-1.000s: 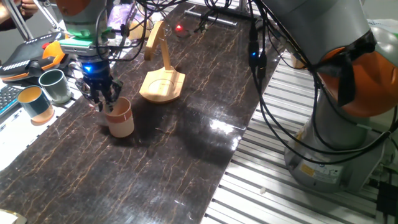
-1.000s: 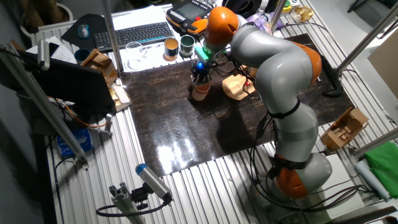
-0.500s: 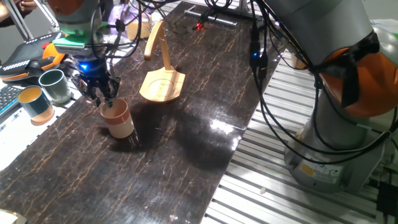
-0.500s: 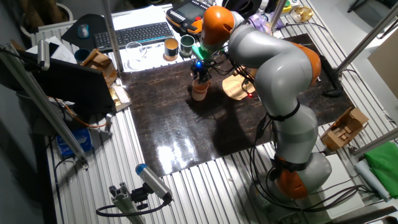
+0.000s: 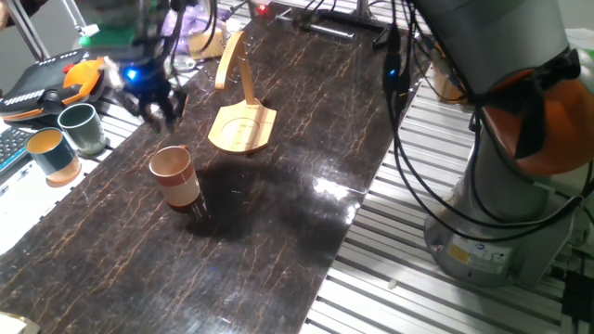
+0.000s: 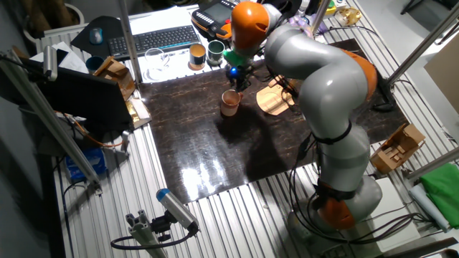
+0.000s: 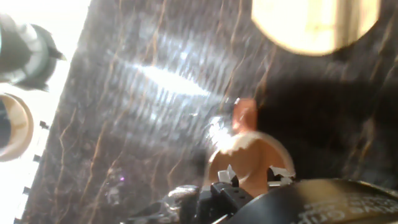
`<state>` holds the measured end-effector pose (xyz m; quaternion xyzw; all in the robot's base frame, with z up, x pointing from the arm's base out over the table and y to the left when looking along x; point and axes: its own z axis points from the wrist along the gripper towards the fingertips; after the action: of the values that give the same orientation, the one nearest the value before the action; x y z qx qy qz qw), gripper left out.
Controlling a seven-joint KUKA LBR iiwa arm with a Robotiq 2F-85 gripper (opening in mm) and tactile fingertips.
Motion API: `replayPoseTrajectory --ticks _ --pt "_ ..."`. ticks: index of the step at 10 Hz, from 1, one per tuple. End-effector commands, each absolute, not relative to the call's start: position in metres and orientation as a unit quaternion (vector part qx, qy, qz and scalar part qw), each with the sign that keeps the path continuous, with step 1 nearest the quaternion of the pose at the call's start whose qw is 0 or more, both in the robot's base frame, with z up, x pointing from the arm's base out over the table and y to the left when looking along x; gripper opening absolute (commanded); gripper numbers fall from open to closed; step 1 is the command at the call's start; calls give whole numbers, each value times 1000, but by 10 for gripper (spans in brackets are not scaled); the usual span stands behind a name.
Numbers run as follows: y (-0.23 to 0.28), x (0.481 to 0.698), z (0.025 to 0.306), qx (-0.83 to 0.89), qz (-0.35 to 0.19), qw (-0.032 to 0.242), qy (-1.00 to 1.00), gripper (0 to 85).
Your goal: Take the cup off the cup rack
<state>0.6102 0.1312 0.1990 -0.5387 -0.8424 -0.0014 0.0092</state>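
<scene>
Gripper [image 5: 160,104] first: we found it hanging over the table [image 5: 278,232], just above and slightly to the far side of the cup [image 5: 174,175], touching nothing. It was smeared with blur in the fixed view. The hand view, though, showed its pale fingertips [image 7: 227,175] standing apart, with the cup's peach inside visible below and between them. So we took the jaws to be only partly open, narrower than the cup's rim, and holding nothing.

Nearest to us, the cup stood upright on the dark marbled top, mouth up and free on all sides, its small handle pointing toward the far side in the hand view. Farther back and to the right sat the cup rack [image 5: 242,127], well apart from the cup, its leaf-shaped base bare and nothing hung on its curved arm. Off the left edge of the top were a dark green cup [image 5: 82,127] and an orange-lined cup [image 5: 51,155], which had no part in this.

We judged the removal itself done, since the cup was off the rack and set down. The step in hand looked like the retreat. That called for a straight lift clear of the rim, keeping away from the rack's thin arm.
</scene>
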Motion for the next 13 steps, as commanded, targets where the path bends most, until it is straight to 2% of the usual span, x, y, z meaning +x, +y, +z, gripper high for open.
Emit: replayPoseTrajectory --ticks 1,3,4,9,13 --pt "126 608 207 -531 0 7 -847 203" --pt "122 598 214 -509 11 1 -861 43" --pt "120 593 218 -504 14 1 -864 7" --pt "103 570 233 -456 7 8 -890 7" --pt "95 558 239 -409 13 -1 -912 7"
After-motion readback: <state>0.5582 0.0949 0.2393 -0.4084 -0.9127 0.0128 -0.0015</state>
